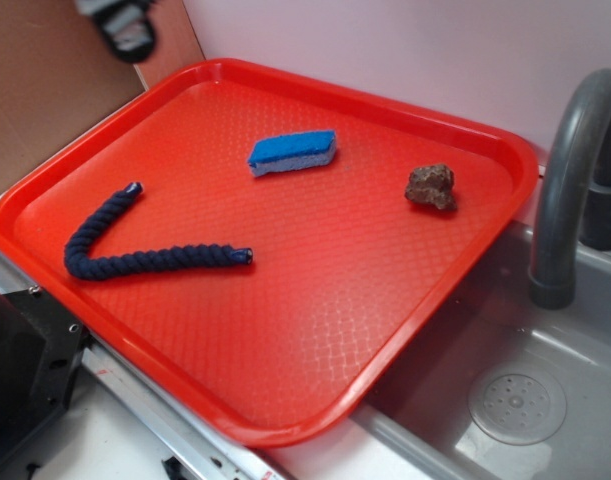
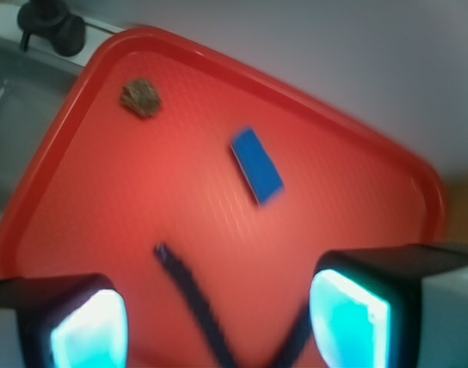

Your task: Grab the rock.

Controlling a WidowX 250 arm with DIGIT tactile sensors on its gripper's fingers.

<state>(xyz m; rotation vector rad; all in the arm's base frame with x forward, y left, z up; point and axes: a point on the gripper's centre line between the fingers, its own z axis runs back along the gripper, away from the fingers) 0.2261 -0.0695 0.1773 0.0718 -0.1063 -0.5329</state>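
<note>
The rock [image 1: 431,187] is a small lumpy reddish-brown stone lying on the red tray [image 1: 315,330] near its right side. In the wrist view the rock [image 2: 140,98] shows at the upper left, far from the fingers. My gripper [image 1: 123,25] is high above the tray's far left corner, mostly cut off by the frame edge. In the wrist view the gripper [image 2: 218,326] is open and empty, its two cyan-padded fingers wide apart above the dark blue rope [image 2: 195,307].
A blue-and-white sponge [image 1: 293,152] lies mid-tray at the back. A dark blue rope [image 1: 135,250] lies bent at the tray's left. A grey sink [image 1: 525,400] with a curved faucet [image 1: 570,190] is right of the tray. A pink wall stands behind.
</note>
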